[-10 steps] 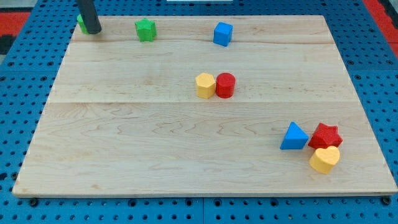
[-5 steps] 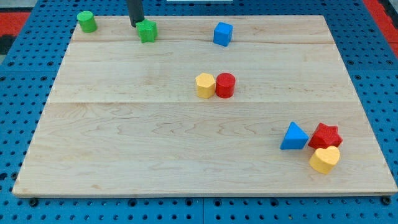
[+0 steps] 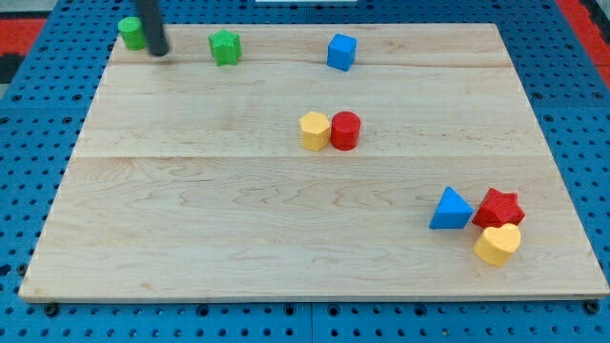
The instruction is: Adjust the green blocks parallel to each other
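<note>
Beside green cylinder (image 3: 132, 33), my tip (image 3: 159, 53), green star (image 3: 225, 47) rightward

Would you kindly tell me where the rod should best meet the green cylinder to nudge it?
No grip is possible; push it. The green cylinder stands upright, so contact low on its round wall, centred, probably avoids a sideways slip. My tip sits at its lower right, toward the green star, so that side is nearest.

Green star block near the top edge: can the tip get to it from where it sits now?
Probably yes. My tip sits just right of the green cylinder, and only bare board lies between it and the green star block. The blue cube stands farther right, out of the way.
</note>
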Robot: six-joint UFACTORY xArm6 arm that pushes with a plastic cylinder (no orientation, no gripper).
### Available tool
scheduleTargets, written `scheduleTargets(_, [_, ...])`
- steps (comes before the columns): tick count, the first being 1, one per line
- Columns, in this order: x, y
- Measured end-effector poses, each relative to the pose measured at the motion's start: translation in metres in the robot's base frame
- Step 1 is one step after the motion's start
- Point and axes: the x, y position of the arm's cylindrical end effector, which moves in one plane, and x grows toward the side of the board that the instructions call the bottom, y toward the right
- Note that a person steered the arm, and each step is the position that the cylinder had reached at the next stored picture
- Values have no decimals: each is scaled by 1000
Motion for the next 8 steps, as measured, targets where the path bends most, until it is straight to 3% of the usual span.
scheduleTargets(1, [9,-54])
scheduleTargets(2, [6,-58])
scheduleTargets(4, [-78,-58])
scheduleTargets(6, [-80,-35])
scheduleTargets(8, [-63,28])
